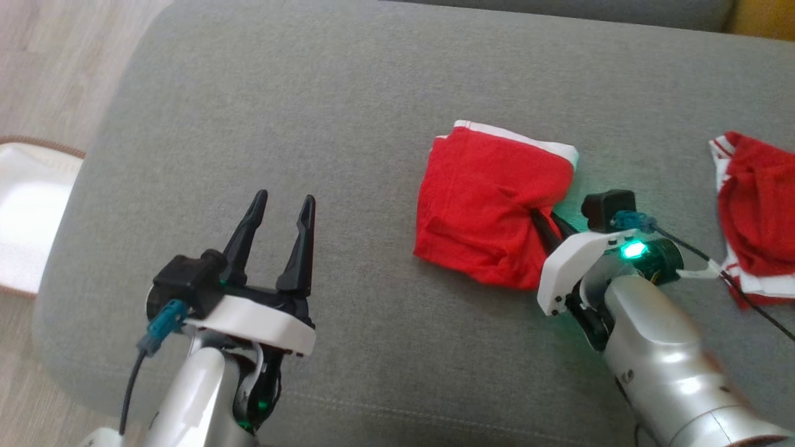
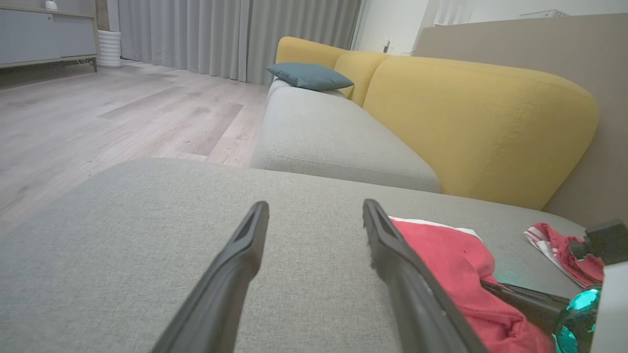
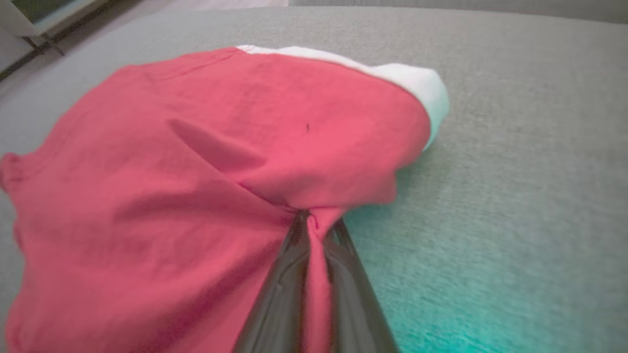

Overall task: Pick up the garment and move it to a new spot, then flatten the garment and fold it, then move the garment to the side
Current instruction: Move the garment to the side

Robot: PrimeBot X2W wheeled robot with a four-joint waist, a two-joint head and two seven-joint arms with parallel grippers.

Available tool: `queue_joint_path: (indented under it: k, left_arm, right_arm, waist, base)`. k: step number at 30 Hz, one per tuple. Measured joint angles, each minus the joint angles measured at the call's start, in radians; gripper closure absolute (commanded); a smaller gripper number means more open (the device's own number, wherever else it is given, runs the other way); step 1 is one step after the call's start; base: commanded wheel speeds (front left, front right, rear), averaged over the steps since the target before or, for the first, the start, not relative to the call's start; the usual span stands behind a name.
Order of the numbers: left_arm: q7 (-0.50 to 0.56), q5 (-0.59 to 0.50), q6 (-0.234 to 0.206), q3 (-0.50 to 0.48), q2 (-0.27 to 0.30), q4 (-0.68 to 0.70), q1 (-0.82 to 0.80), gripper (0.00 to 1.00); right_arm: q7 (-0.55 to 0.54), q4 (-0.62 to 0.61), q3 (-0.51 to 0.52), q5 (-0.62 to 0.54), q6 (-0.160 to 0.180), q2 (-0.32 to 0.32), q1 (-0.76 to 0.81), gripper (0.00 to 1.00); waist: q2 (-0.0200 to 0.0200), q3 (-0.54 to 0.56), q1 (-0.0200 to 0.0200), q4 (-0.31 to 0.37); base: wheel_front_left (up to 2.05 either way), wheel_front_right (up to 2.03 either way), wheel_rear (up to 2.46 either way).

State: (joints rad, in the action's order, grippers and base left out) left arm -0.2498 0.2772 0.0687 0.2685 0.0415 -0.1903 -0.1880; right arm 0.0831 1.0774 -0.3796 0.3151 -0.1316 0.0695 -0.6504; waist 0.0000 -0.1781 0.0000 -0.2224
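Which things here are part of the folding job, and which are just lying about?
In the job: red garment, pinched at its edge by the shut right gripper; open left gripper, above the grey cushion.
Lying about: second red garment at the far right; blue pillow; yellow sofa back.

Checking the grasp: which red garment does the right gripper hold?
The folded garment with the plain white band, pinched in the right gripper; the crumpled garment lies apart.
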Motion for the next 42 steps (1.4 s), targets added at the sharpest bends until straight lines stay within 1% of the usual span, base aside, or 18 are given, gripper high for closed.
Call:
queue_joint_path:
  k: [4, 7, 10, 12, 14, 17, 19, 22, 24, 26, 28, 30, 33, 36, 42]
  left_arm:
    - [0.0, 0.0, 0.0, -0.019, 0.0, 0.001, 0.001, 0.0]
    - [0.0, 0.0, 0.0, -0.023, 0.0, 0.001, 0.004, 0.0]
    - [0.0, -0.001, 0.0, -0.027, 0.0, 0.003, 0.009, 0.0]
    - [0.0, -0.002, 0.0, -0.028, 0.0, 0.005, 0.02, 0.0]
    - [0.0, -0.002, 0.0, -0.03, 0.0, 0.006, 0.028, 0.0]
    - [0.0, -0.002, 0.0, -0.033, 0.0, 0.008, 0.029, 0.0]
    - [0.0, -0.003, 0.001, -0.035, 0.0, 0.009, 0.029, 0.0]
    - [0.0, -0.005, 0.002, -0.039, 0.0, 0.014, 0.028, 0.0]
    - [0.0, -0.005, 0.002, -0.04, 0.0, 0.017, 0.026, 0.0]
    - [0.0, -0.005, 0.003, -0.04, 0.0, 0.019, 0.021, 0.0]
    - [0.0, -0.005, 0.003, -0.04, 0.0, 0.023, 0.016, 0.0]
    - [0.0, -0.006, 0.012, -0.039, 0.0, 0.023, 0.015, 0.0]
    - [0.0, -0.011, 0.012, -0.039, 0.0, 0.022, 0.01, 0.0]
    - [0.0, -0.011, 0.02, -0.04, 0.0, 0.021, -0.003, 0.0]
    - [-0.006, -0.011, 0.021, -0.041, 0.0, 0.021, -0.009, 0.0]
  right_arm:
    - [0.024, 0.001, 0.004, -0.119, 0.0, 0.002, -0.006, 1.0]
    - [0.023, -0.031, 0.001, -0.174, 0.0, 0.014, -0.024, 1.0]
    - [0.001, -0.086, -0.026, -0.197, 0.0, 0.05, -0.036, 1.0]
    - [-0.025, -0.133, -0.056, -0.201, 0.0, 0.091, -0.038, 1.0]
    - [-0.063, -0.185, -0.096, -0.195, 0.0, 0.143, -0.037, 1.0]
    - [-0.135, -0.272, -0.156, -0.149, 0.0, 0.235, -0.037, 1.0]
    - [-0.188, -0.333, -0.193, -0.104, 0.0, 0.311, -0.037, 1.0]
    - [-0.262, -0.409, -0.241, -0.044, 0.0, 0.442, -0.037, 1.0]
    - [-0.304, -0.439, -0.261, -0.005, 0.0, 0.532, -0.036, 1.0]
    - [-0.334, -0.46, -0.269, 0.026, 0.0, 0.603, -0.036, 1.0]
    - [-0.356, -0.475, -0.279, 0.03, 0.0, 0.662, -0.036, 1.0]
    - [-0.372, -0.478, -0.281, 0.039, 0.0, 0.703, -0.036, 1.0]
    - [-0.392, -0.478, -0.282, 0.036, 0.0, 0.739, -0.037, 1.0]
    - [-0.413, -0.465, -0.272, 0.028, 0.0, 0.757, -0.037, 1.0]
    - [-0.442, -0.421, -0.19, -0.035, 0.0, 0.76, -0.037, 1.0]
  waist:
    - [0.0, 0.014, 0.0, 0.031]
    - [0.0, 0.026, 0.0, 0.058]
    - [0.0, 0.036, 0.0, 0.088]
    - [0.0, 0.041, 0.0, 0.109]
    - [0.0, 0.044, 0.0, 0.132]
    - [0.0, 0.044, 0.0, 0.162]
    - [0.0, 0.043, 0.0, 0.18]
    - [0.0, 0.033, 0.0, 0.199]
    - [0.0, 0.022, 0.0, 0.204]
    - [0.0, 0.011, 0.0, 0.207]
    - [0.0, -0.002, 0.0, 0.208]
    - [0.0, -0.016, 0.0, 0.207]
    - [0.0, -0.032, 0.0, 0.2]
    - [0.0, -0.045, 0.0, 0.191]
    - [0.0, -0.065, 0.0, 0.178]
  base:
    - [0.0, 0.0, 0.0]
    - [0.0, 0.0, 0.0]
    - [0.0, 0.0, 0.0]
    - [0.0, 0.0, 0.0]
    - [0.0, 0.0, 0.0]
    - [0.0, 0.0, 0.0]
    - [0.0, 0.0, 0.0]
    - [0.0, 0.0, 0.0]
    - [0.0, 0.0, 0.0]
    - [0.0, 0.0, 0.0]
    - [0.0, 0.0, 0.0]
    - [0.0, 0.0, 0.0]
    - [0.0, 0.0, 0.0]
    - [0.0, 0.0, 0.0]
    - [0.0, 0.0, 0.0]
